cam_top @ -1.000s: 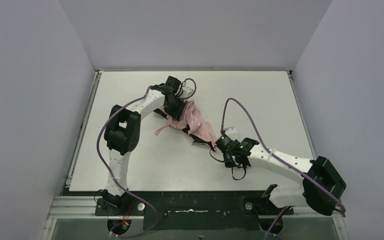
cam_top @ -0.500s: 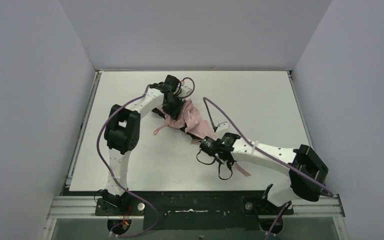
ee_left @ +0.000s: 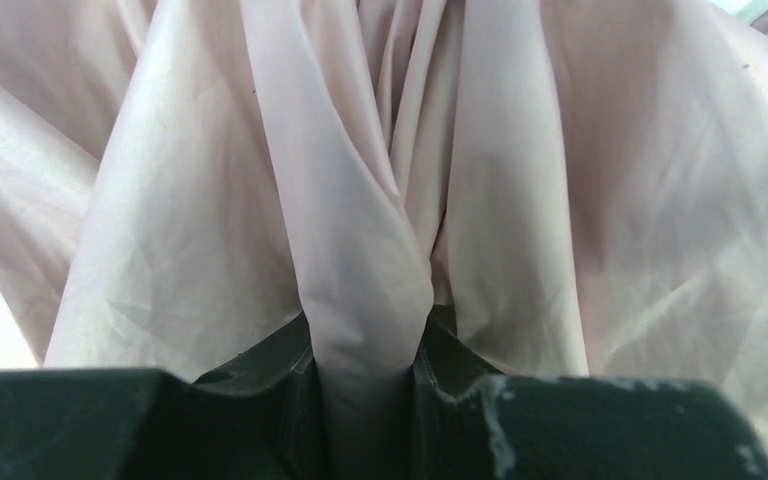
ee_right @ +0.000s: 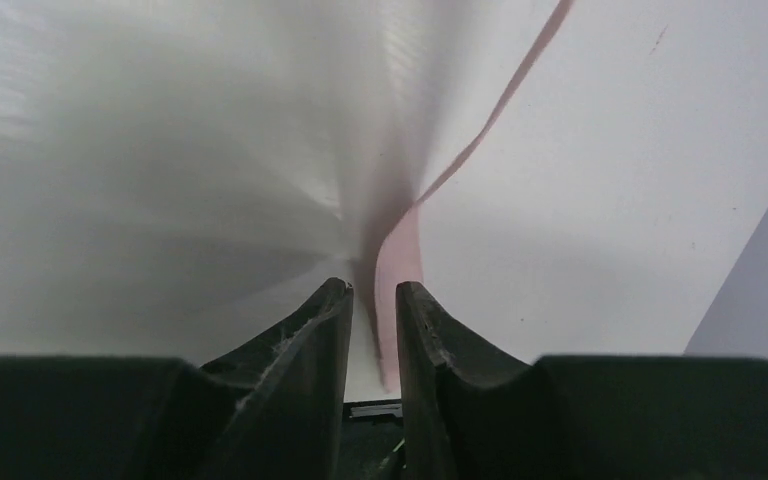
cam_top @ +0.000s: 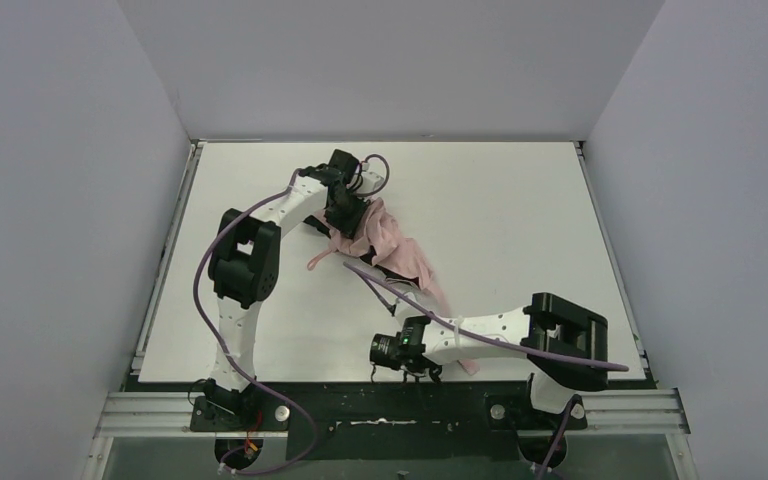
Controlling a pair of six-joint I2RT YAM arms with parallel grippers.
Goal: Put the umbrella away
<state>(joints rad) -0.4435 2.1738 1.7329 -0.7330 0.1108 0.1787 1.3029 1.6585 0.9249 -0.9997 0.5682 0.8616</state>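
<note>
umbrella (cam_top: 392,245): soft, light, slippery fabric; likely flops
left gripper (ee_left: 368,345): pinching fabric fold
right gripper (ee_right: 373,300): narrowly parted around strap (ee_right: 400,255)
best hold: probably bunched middle

This is a robotics lab test cell: two white-and-black robot arms, the left arm (cam_top: 250,255) and the right arm (cam_top: 490,335), are bolted to a black mounting plate (cam_top: 390,405) at the near edge of a plain white table (cam_top: 520,190). Bare pale grey walls, the back wall (cam_top: 390,60) and the side walls (cam_top: 50,200), box the table in on three sides. An aluminium frame rail (cam_top: 160,412) runs along the front, and purple cables (cam_top: 200,290) trail along the arms.
</note>
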